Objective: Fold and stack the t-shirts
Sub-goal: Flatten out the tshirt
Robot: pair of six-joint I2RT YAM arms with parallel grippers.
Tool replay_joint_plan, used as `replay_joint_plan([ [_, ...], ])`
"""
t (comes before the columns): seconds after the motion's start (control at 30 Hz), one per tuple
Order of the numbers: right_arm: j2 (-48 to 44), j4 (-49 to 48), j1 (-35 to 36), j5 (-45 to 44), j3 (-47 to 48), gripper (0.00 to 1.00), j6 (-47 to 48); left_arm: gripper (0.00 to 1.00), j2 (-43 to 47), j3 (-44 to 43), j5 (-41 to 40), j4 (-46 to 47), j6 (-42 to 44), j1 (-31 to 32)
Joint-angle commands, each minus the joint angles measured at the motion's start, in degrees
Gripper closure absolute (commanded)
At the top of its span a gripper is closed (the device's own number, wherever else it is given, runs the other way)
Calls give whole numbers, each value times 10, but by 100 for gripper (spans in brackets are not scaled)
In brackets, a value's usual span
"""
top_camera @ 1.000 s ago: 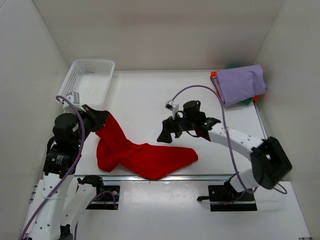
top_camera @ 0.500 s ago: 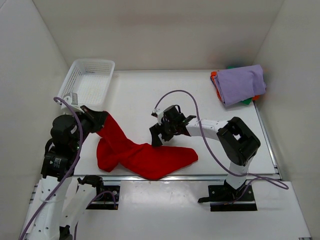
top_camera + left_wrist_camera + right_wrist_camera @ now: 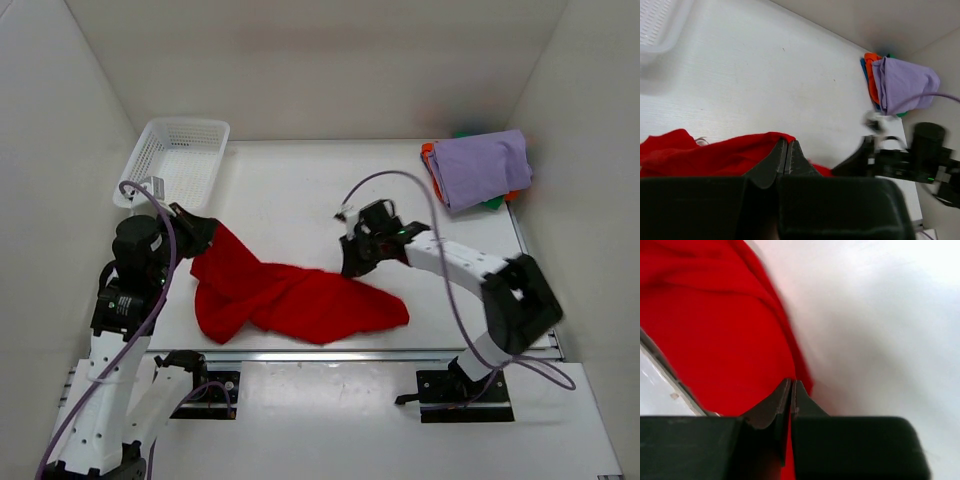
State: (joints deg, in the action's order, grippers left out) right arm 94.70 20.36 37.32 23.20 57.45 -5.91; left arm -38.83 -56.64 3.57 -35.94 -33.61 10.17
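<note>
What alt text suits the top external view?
A red t-shirt lies on a table, gripped at its left end by the left end effector and at its far edge by the right end effector. A basket sits back left, folded t-shirts back right.

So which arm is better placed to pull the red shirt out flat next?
Right, probably. The right gripper is shut on the shirt's far edge, with bare table beyond it. The left gripper pinches a corner near the basket, high above the table, with little room to pull.
</note>
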Motion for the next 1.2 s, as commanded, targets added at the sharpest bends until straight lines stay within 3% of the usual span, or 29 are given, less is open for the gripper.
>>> replay_joint_plan([
  [0.0, -164, 21, -68, -54, 46, 100, 14, 100, -10, -56, -34, 5, 28, -5],
  [0.1, -258, 22, -104, -69, 53, 100, 19, 100, -12, -86, -65, -4, 48, -3],
  [0.2, -289, 119, -128, -68, 50, 100, 15, 100, -18, -102, -81, -18, 54, -2],
  [0.33, -325, 160, -163, -68, -62, 100, -8, 100, -3, -68, -76, -11, 50, 0],
  [0.4, -346, 160, -194, -62, -101, 91, -10, 100, 0, -58, -64, -7, 45, -2],
  [0.47, -361, 152, -218, -41, -124, 74, -11, 100, 8, -33, -52, -1, 37, 0],
  [0.57, -380, 136, -221, -45, -125, 66, -17, 100, 15, -5, -38, 4, 33, -5],
  [0.77, -319, 65, -209, -38, -128, 62, -46, 100, 24, 17, -23, 12, 24, -2],
  [0.93, -252, 4, -185, -98, -128, 59, -33, 100, 28, 23, -19, 11, 22, -2],
  [1.03, -209, -28, -218, -45, -115, 55, -20, 100, 31, 33, -15, 15, 18, -2],
  [1.17, -146, -42, -204, -55, -43, 55, -2, 100, 30, 50, 1, 26, 10, -2],
])
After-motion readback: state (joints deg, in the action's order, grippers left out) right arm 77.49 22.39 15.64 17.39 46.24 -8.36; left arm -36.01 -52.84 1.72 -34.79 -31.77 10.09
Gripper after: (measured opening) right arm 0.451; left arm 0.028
